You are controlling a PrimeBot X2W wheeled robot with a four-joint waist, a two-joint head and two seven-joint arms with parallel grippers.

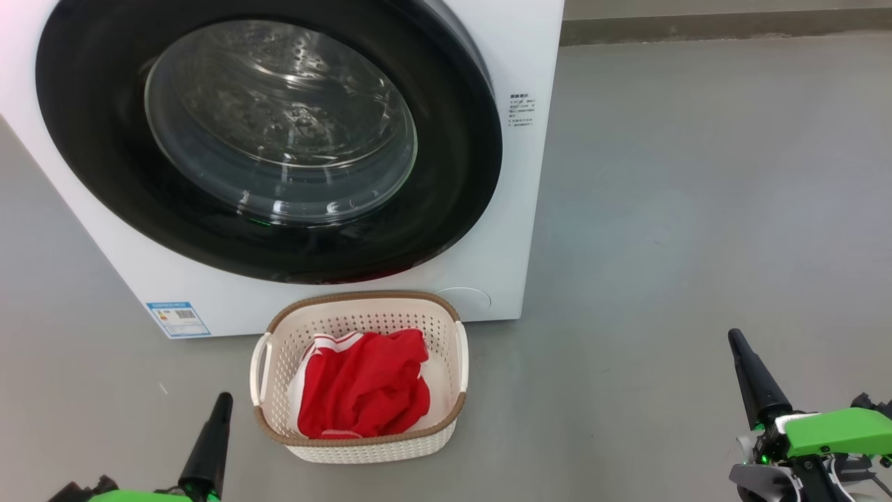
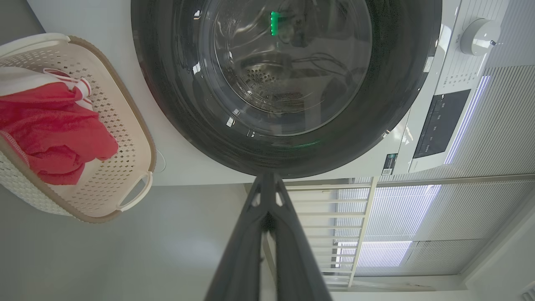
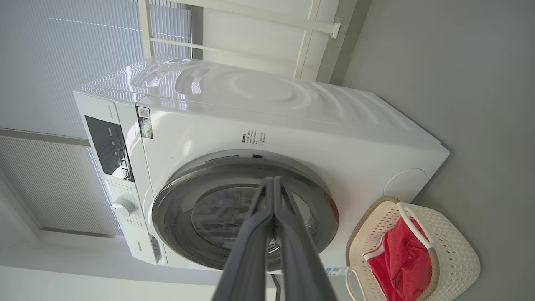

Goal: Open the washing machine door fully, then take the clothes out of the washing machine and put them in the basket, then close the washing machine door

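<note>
While hanging nearest, low at left and right, touching nothing: left hand [image 1: 221, 408] and right hand [image 1: 739, 348], fingers pressed together; farther, on the floor, basket [image 1: 362, 295] holding clothes [image 1: 362, 390]; just beyond, washing machine [image 1: 529, 174], washing machine door [image 1: 90, 139] shut.

You won't find a readable word here. On the big white front-loading washing machine [image 1: 209, 293], the small blue label [image 1: 178, 319] at the lower front corner carries a QR code and tiny print, too small to make out. The block of dark print [image 1: 522, 111] beside the door, the narrow QR sticker [image 3: 144, 121] and the markings on the black control panel [image 3: 109, 144] are just as illegible.
</note>
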